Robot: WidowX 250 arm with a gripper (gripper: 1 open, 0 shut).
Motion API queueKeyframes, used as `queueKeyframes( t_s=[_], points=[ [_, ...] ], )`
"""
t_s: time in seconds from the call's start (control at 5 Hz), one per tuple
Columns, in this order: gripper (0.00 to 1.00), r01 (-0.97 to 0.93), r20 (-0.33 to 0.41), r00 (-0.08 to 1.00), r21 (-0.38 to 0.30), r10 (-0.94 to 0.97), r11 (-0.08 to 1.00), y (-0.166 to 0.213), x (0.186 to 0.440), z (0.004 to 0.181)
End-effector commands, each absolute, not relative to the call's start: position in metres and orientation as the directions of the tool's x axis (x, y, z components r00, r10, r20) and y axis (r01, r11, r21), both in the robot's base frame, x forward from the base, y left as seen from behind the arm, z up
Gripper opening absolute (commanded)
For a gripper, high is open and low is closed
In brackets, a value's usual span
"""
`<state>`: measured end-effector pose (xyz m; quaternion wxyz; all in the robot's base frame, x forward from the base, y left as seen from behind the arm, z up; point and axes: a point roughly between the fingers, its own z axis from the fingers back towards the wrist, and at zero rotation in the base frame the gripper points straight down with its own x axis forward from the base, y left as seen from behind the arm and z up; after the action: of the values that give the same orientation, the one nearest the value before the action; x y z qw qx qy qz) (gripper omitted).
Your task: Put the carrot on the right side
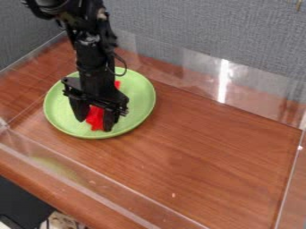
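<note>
The carrot (96, 115) is a bright red bar lying on the round lime-green plate (139, 97) at the left of the wooden table. My gripper (95, 113) points straight down over the plate's middle. Its black fingers (77, 111) stand on either side of the carrot, low against the plate. The jaws are apart, and only a short red stretch shows between them. The arm and fingers hide most of the rest of the carrot. I cannot see whether the pads touch its sides.
Clear acrylic walls (221, 76) ring the wooden table (203, 152). A white wire stand (86, 40) sits hidden behind my arm in the far left corner. The brown wood to the right of the plate is bare.
</note>
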<state>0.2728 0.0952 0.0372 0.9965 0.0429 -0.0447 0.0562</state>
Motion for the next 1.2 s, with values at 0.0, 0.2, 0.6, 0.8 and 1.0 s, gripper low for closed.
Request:
queueKeyframes(
  t_s=[0.0, 0.2, 0.6, 0.8, 1.0],
  points=[
    [0.0, -0.089, 0.156, 0.985, 0.082, 0.075, 0.993, 0.088, 0.279, 0.069],
    [0.0, -0.072, 0.208, 0.977, 0.078, 0.054, 0.994, 0.079, 0.281, 0.102],
    [0.0, 0.048, 0.268, 0.961, 0.057, -0.061, 0.997, 0.003, 0.29, 0.13],
    [0.0, 0.075, 0.233, 0.969, 0.038, -0.081, 0.996, -0.025, 0.267, 0.111],
    [0.0, 0.074, 0.195, 0.978, 0.025, -0.078, 0.997, -0.047, 0.252, 0.082]
  ],
)
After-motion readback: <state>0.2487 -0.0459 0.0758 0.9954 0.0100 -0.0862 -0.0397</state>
